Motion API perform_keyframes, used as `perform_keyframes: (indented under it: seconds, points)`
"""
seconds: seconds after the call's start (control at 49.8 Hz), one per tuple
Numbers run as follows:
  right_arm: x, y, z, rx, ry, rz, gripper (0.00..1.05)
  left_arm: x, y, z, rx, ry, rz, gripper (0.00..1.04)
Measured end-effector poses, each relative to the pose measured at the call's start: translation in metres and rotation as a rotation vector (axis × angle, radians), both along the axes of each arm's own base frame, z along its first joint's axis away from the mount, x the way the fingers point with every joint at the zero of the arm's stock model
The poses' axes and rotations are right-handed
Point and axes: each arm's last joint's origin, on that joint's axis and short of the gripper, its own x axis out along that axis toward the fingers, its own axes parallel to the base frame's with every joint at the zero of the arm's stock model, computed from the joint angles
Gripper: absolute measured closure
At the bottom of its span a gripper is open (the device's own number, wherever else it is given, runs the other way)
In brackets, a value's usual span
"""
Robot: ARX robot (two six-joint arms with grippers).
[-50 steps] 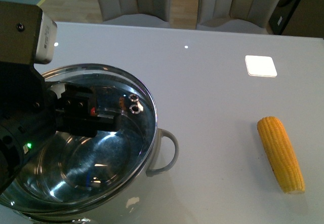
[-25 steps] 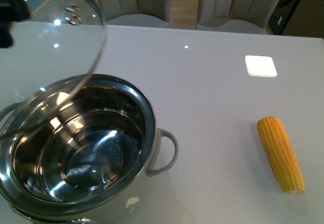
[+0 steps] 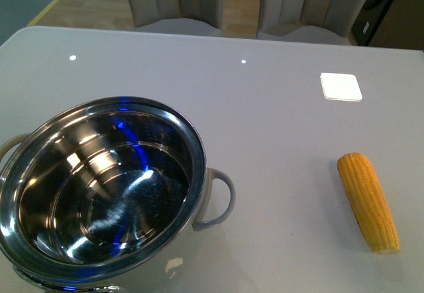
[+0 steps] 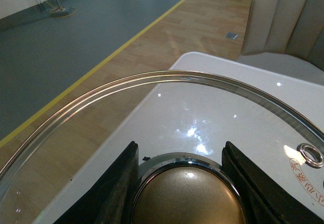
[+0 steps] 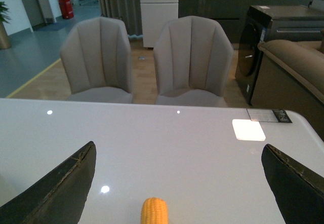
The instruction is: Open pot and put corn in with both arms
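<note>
Two pincers are seen only from their own wrist cameras. The left pincer (image 4: 180,150) is clamped on the gold-coloured knob (image 4: 188,199) of a glass lid (image 4: 202,107), one dark finger pressed against each side of the knob's chrome ring; the lid is held in the air near a corner of the worktop (image 3: 278,140). A few red printed marks (image 4: 304,169) are seen on the glass just beside a metal vent hole (image 4: 310,154), but they are cut off by the picture's edge and cannot be read. The right pincer (image 5: 178,148) is held wide apart above the worktop with nothing between its fingers. The corn (image 3: 368,201) is laid flat on the right side of the worktop, well apart from the pot (image 3: 201,164), which is uncovered at the near left with its shiny inside exposed. A white square (image 3: 341,86) is set into the surface beyond the corn. A dark label (image 5: 271,115) is stuck near the far right corner; its writing is too small to read. Two pale chairs (image 5: 98,57) are drawn up at the far edge.
</note>
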Motion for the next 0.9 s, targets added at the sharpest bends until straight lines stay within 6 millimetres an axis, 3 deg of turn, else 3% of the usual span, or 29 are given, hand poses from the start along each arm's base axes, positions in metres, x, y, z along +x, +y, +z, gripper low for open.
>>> perform_keyframes:
  seconds: [0.161,0.382,0.663,0.904]
  points:
    - [0.000,0.000,0.000,0.000,0.000,0.000,0.09,0.009,0.033,-0.021,0.023,-0.004,0.018,0.62]
    - [0.000,0.000,0.000,0.000,0.000,0.000,0.09,0.019,0.069,-0.069,-0.009,0.025,0.021,0.62]
    - [0.000,0.000,0.000,0.000,0.000,0.000,0.09,0.027,0.079,-0.118,-0.043,0.054,-0.010,0.62]
    - [0.000,0.000,0.000,0.000,0.000,0.000,0.09,0.022,0.075,-0.138,-0.082,0.109,-0.017,0.62]
